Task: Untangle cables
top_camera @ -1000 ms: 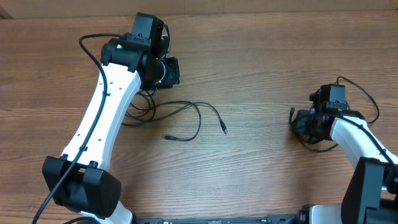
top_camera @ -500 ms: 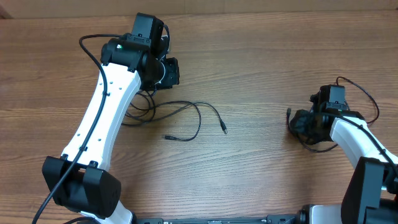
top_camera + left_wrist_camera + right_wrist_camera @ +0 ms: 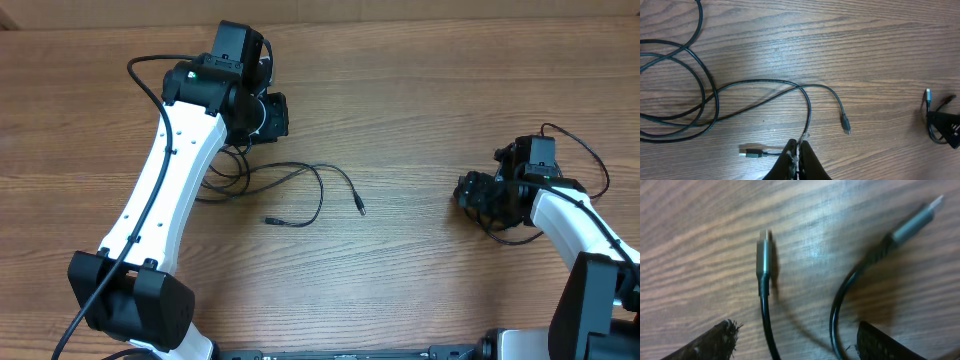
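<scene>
Wood-grain table (image 3: 420, 100) carries the cables (image 3: 809, 107). Left gripper (image 3: 798, 155) has its jaws together, apparently empty. Right gripper (image 3: 797, 340) has its jaws apart, straddling two plugs (image 3: 763, 255); pinching one seems next.

Cable loops (image 3: 765, 81) left on table (image 3: 420, 110); second cable (image 3: 762, 295) right

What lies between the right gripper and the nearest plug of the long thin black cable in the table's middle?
Nothing: the overhead view shows only bare brown wooden table between the small plug of that thin black cable and the right gripper.
</scene>
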`<action>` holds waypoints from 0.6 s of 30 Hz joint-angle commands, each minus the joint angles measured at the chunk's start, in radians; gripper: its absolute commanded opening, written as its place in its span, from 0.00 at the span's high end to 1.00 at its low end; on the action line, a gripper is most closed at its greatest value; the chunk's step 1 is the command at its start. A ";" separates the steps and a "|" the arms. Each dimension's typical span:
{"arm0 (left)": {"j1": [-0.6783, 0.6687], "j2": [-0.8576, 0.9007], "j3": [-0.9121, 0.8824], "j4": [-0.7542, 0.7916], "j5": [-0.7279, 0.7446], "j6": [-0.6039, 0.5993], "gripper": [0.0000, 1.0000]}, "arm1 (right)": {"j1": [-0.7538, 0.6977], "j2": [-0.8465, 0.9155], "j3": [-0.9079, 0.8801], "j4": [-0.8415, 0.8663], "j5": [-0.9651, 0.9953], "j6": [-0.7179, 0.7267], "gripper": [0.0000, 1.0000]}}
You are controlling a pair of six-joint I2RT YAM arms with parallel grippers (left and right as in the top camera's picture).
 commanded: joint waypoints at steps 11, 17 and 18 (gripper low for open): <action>-0.001 -0.035 0.004 -0.002 0.012 0.000 0.96 | 0.000 0.001 -0.040 0.026 0.111 -0.001 0.28; -0.001 -0.035 0.004 -0.002 0.012 0.001 0.96 | 0.000 0.001 -0.068 0.060 0.111 0.002 0.40; -0.001 -0.035 0.004 -0.002 0.012 0.001 0.96 | 0.000 0.001 -0.071 0.061 0.111 0.002 0.44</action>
